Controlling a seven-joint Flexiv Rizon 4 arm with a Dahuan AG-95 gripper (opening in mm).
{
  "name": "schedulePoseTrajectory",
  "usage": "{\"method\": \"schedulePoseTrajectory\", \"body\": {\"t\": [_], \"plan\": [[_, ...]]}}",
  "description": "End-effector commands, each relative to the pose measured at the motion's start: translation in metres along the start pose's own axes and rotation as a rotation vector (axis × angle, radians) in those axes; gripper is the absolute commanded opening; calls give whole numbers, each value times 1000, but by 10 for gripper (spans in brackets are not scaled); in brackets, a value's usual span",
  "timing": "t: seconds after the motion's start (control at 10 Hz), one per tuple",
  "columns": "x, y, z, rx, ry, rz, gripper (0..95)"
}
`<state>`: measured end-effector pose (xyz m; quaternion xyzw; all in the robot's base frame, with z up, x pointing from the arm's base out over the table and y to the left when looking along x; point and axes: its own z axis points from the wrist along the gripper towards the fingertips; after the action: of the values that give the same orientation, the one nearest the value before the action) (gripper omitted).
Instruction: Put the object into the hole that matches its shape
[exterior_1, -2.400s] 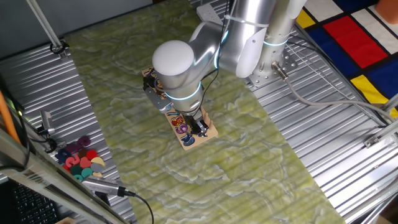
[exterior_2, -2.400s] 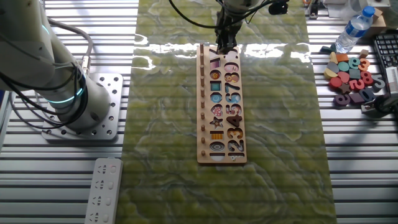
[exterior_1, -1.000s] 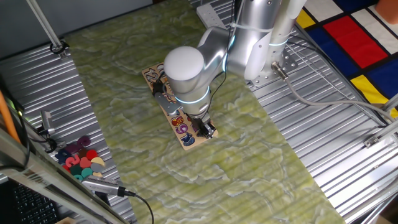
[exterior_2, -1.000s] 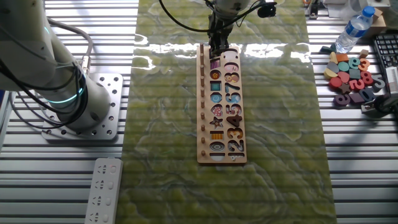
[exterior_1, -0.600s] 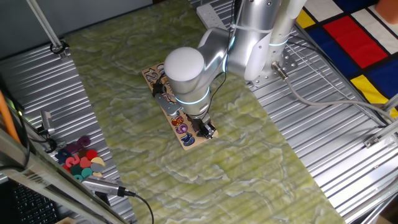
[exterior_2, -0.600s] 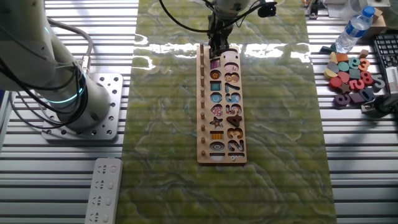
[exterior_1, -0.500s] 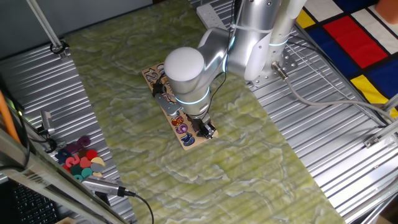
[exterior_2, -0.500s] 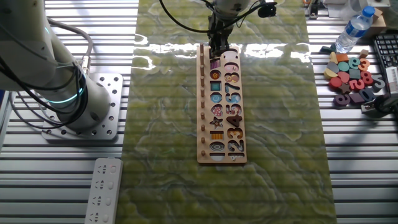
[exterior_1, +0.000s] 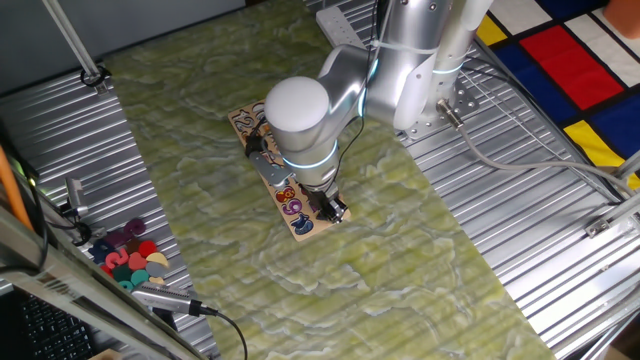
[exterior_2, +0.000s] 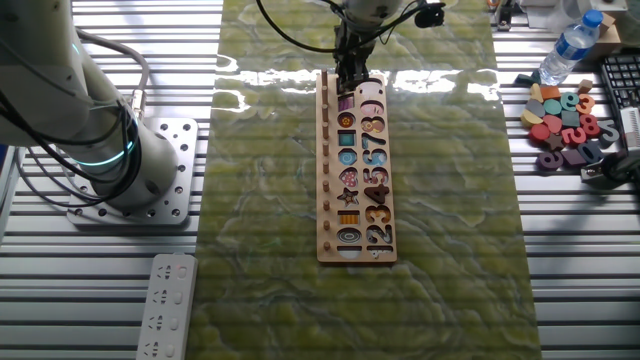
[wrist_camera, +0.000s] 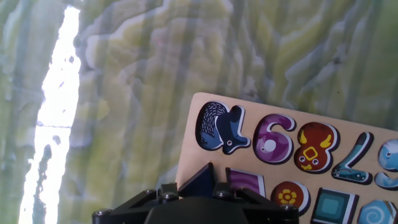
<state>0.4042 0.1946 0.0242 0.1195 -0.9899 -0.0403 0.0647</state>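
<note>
The long light-wood board (exterior_2: 356, 170) of coloured numbers and shapes lies on the green mat, and also shows in both fixed views (exterior_1: 270, 170). My gripper (exterior_2: 347, 82) stands upright over the board's far end (exterior_1: 328, 208). In the hand view the gripper (wrist_camera: 198, 190) is shut on the dark navy triangular object (wrist_camera: 200, 178), holding it low at the board's end. The object is beside the purple four-sided hole (wrist_camera: 247, 183), part of which shows. I cannot tell whether the object touches the board.
Loose coloured pieces lie off the mat (exterior_2: 560, 115), also in both fixed views (exterior_1: 125, 258). A water bottle (exterior_2: 565, 48) and a keyboard edge (exterior_2: 622, 85) are near them. A second arm's base (exterior_2: 110, 150) and a white power strip (exterior_2: 165, 305) sit left of the mat.
Since 2.4 s ago the gripper has shifted sideways along the board's end onto the triangle hole. Over the last second nothing has visibly moved.
</note>
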Motion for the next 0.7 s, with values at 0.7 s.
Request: {"method": "schedulePoseTrajectory", "body": {"t": [0.7], "plan": [[2,-3,1,13,2,-52,0]]}}
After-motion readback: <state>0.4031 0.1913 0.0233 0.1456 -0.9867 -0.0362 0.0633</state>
